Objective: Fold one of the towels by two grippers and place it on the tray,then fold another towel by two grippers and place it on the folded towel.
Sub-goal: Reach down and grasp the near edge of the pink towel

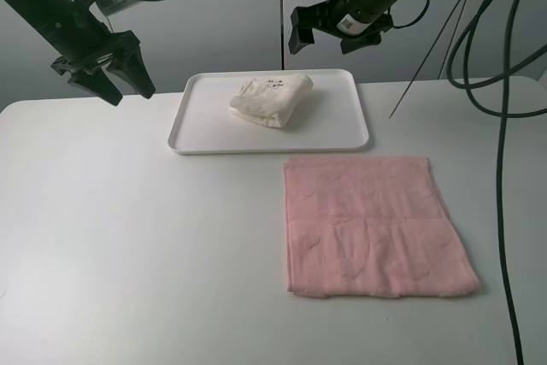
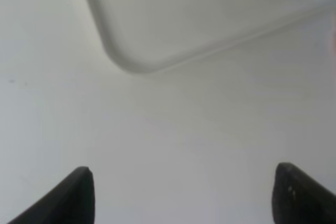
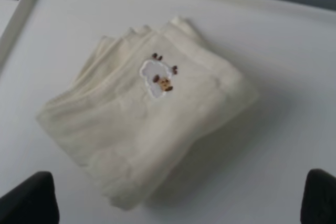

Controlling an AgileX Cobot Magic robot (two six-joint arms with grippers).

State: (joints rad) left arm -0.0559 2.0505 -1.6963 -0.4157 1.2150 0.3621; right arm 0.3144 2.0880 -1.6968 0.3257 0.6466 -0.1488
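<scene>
A cream towel [image 1: 270,100] with a small sheep patch lies folded on the white tray [image 1: 214,144] at the back middle of the table. It fills the right wrist view [image 3: 147,124], with the tray floor [image 3: 294,51] around it. A pink towel [image 1: 372,224] lies flat and unfolded on the table in front of the tray, to the right. My left gripper [image 1: 126,87] is open and empty, raised left of the tray. My right gripper [image 1: 333,38] is open and empty, raised above the tray's back right. The left wrist view shows a tray corner [image 2: 136,66] and bare table between the open fingertips [image 2: 79,195].
The white table [image 1: 128,237] spreads wide to the left and front. Black cables [image 1: 504,126] hang down at the far right, past the pink towel. A grey wall stands behind the table.
</scene>
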